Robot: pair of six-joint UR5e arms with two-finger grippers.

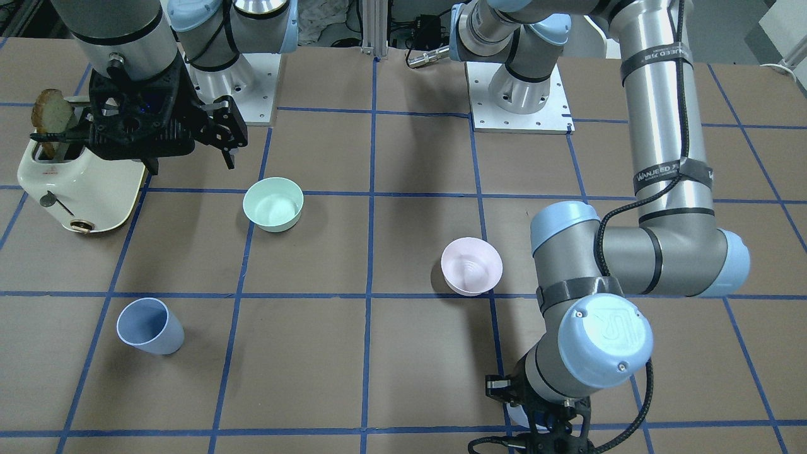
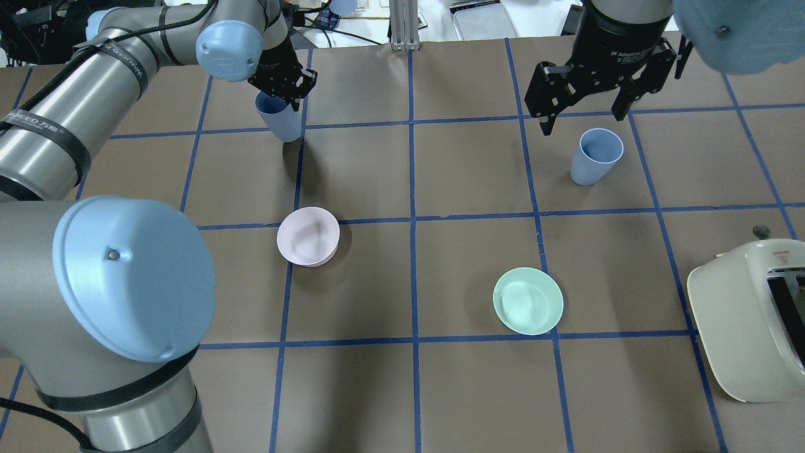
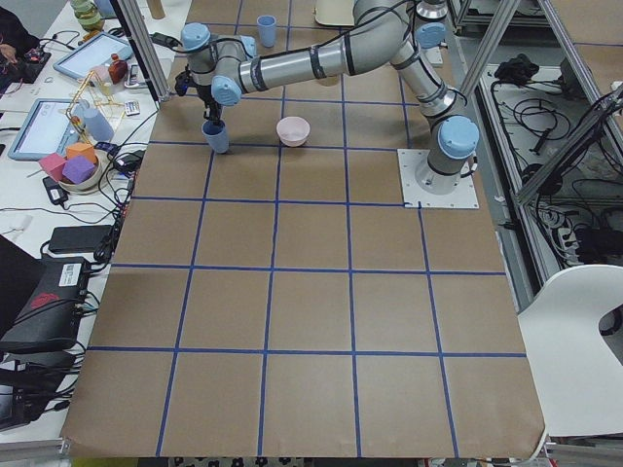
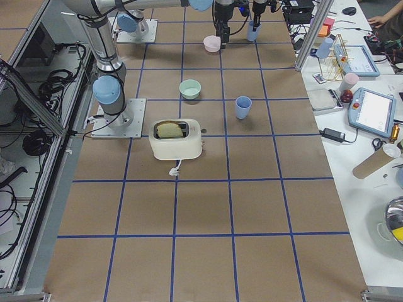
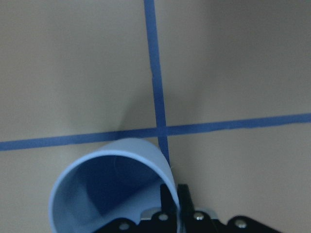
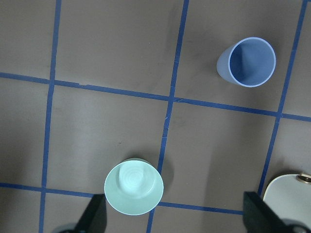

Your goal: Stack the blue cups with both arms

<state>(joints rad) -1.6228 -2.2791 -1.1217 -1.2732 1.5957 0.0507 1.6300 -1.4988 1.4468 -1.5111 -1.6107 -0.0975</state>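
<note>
While my left fingers (image 5: 183, 201) pinch the rim wall of one blue cup (image 2: 280, 123) at the far left (lifted or not, I cannot tell), my right fingers (image 2: 541, 104) hang spread wide and empty high over the table, to the side of the other cup (image 2: 594, 160). It stands upright, mouth up, at the far right, closest to my right arm. Bare worktop (image 2: 471, 176) lies between the cups. The pink bowl (image 2: 308, 236), mint bowl (image 2: 528, 301) and toaster (image 2: 748, 321) sit nearer, off that line.
</note>
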